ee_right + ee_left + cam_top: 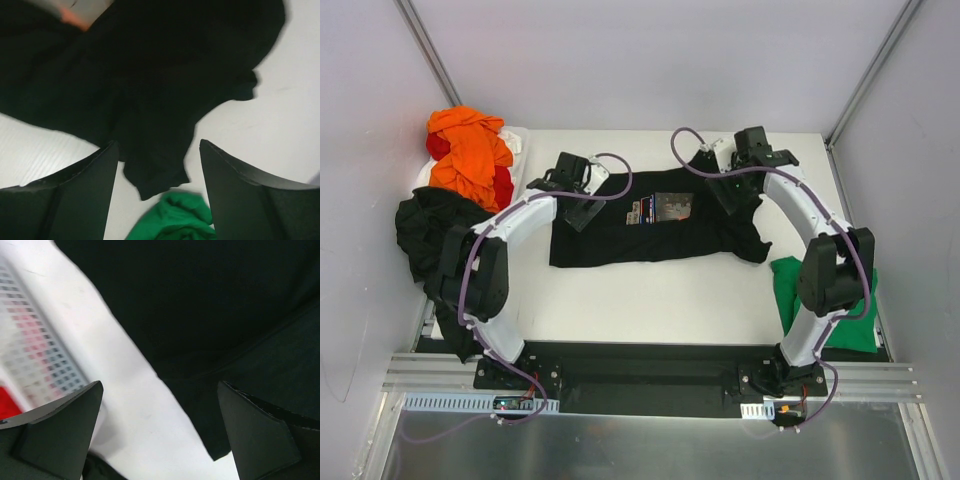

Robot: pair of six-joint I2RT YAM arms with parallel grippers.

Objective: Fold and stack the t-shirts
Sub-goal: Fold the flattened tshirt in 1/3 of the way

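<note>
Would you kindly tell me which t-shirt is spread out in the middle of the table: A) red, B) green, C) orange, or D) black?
D: the black shirt lies spread out mid-table, while the green one sits bunched at the right edge.

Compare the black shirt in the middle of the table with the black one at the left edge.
The middle black shirt lies spread flat; the left black shirt is bunched. The middle one shows a rectangular print; the left one shows none. Both are black.
</note>
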